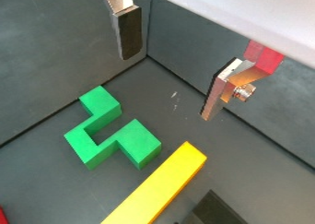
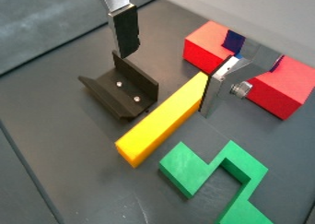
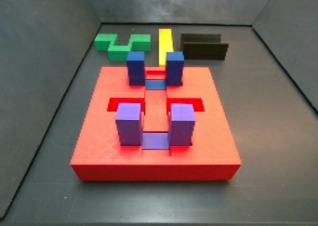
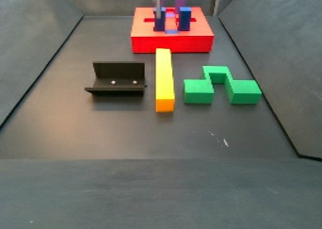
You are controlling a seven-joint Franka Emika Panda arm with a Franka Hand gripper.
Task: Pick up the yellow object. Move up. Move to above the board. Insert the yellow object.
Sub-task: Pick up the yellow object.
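Grip planning comes first: the long, narrow yellow-orange rectangular bar (image 4: 164,78) lies flat on the dark floor, between the dark L-shaped fixture (image 4: 116,80) and the green stepped block (image 4: 221,85), with one end pointing toward the large red square board (image 3: 155,132) with its upright blue and purple posts (image 3: 130,124). You should expect it to be rigid, light and smooth-sided, so it could slip or swing if you pinch it near an end; take it across its narrow width at about mid-length, so it hangs level for the channel. The gripper (image 2: 167,57) hangs above the floor with its jaws spread wide and nothing between them. In both wrist views, one silver finger with its dark pad (image 1: 127,34) sits well clear of the bar, while the other finger (image 2: 218,88) overlaps the bar's far end (image 2: 194,84) only in the second. Neither side view shows the arm clearly, so you cannot judge its height from them.
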